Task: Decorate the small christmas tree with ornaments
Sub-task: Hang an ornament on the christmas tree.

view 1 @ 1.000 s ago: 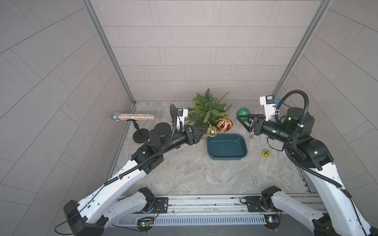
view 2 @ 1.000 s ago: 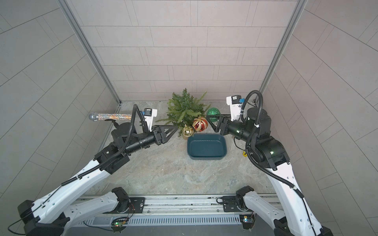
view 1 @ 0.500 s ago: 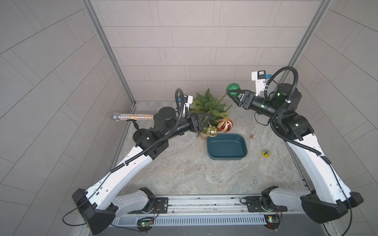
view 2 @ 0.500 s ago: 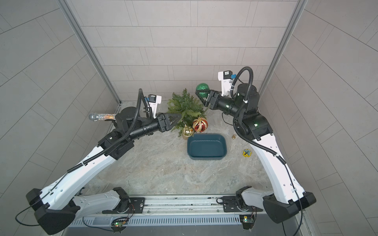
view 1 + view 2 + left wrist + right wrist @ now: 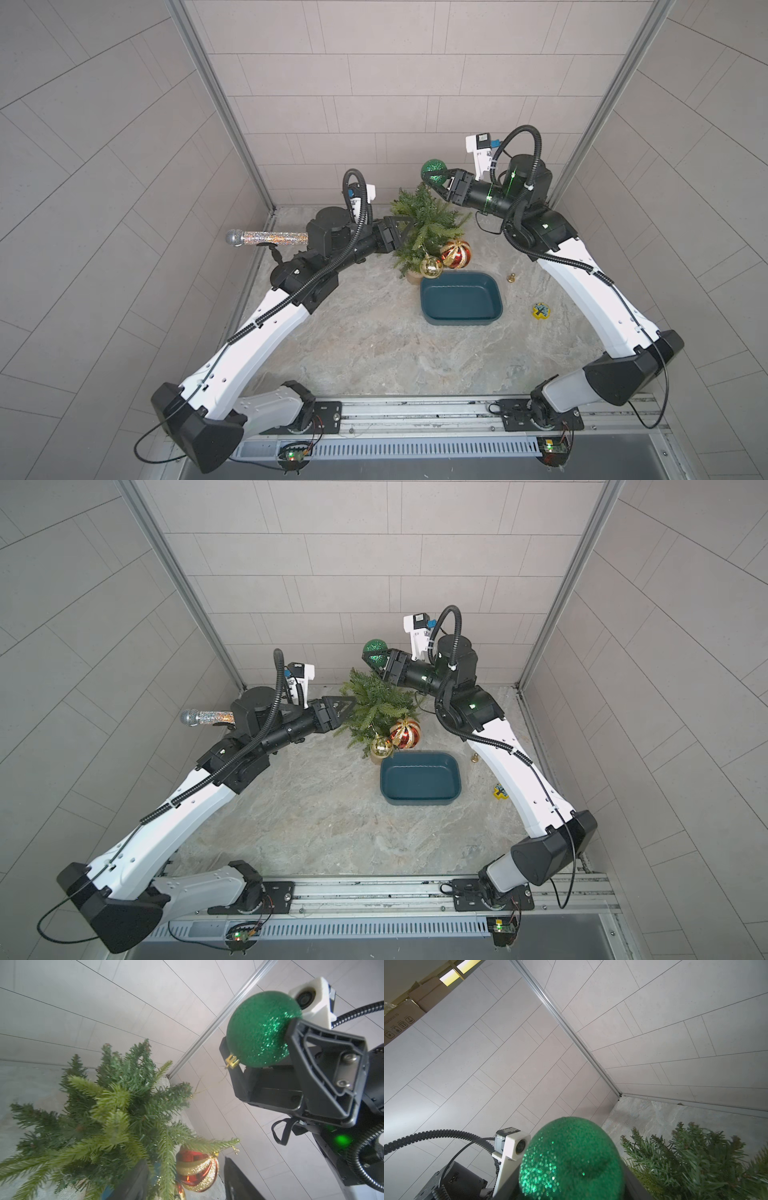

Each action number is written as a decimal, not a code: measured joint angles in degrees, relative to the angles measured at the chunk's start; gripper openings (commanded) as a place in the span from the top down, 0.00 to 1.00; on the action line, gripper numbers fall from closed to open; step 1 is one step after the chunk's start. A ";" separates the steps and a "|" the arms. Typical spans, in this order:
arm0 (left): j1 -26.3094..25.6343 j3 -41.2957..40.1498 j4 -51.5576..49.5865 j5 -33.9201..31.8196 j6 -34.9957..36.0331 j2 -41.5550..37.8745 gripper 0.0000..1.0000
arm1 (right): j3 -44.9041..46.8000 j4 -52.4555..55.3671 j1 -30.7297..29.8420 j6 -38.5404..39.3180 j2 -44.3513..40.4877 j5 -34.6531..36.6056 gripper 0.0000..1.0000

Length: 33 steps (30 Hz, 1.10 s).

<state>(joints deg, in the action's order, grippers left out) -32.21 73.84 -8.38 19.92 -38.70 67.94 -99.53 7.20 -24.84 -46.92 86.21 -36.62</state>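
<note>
**Trainee:** What does this moment show at the tree?

**Operator:** The small christmas tree point(image 5: 424, 226) stands upright on the bench point(image 5: 374, 340), close to the back wall. I have the right gripper point(image 5: 435, 178) just above the tree's tip. Its fingers point(image 5: 301, 1047) are clamped on the green ornament point(image 5: 433, 170), one on each side of the ball. The ornament's gold cap point(image 5: 232, 1061) points down toward the tree, and the ball itself is clear of the needles. A thin thread trails from the cap toward an upper branch. I cannot tell whether it is hooked there.

**Trainee:** And your left arm?

**Operator:** My left gripper point(image 5: 347, 717) lies roughly level at the tree's flank, on the side away from the right arm. Its fingers stand apart with branch tips between them. I see nothing clamped.

**Trainee:** Which ornaments are at the tree itself?

**Operator:** The red-and-gold striped ornament point(image 5: 456, 254) hangs from a low branch tip on the side of the tree facing the arm bases. The gold ornament point(image 5: 431, 267) is just beside it, near the tree's base. I cannot tell whether it hangs or rests on the bench.

**Trainee:** What else is near the tree?

**Operator:** A teal tray point(image 5: 459, 297) lies on the bench just in front of the tree's base, below both ornaments in both top views. A glittery silver microphone point(image 5: 266, 238) lies horizontal, well apart from the tree, beyond my left arm's wrist.
</note>
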 measured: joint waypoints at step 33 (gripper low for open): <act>0.85 2.97 0.44 1.55 -0.94 6.60 0.37 | 6.58 -3.08 2.03 -1.84 -2.78 1.77 0.43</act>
<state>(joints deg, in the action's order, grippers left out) -31.35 76.82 -7.94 21.47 -39.64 74.54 -92.95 4.12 -22.81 -48.75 83.44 -34.85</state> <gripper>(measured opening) 0.627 0.606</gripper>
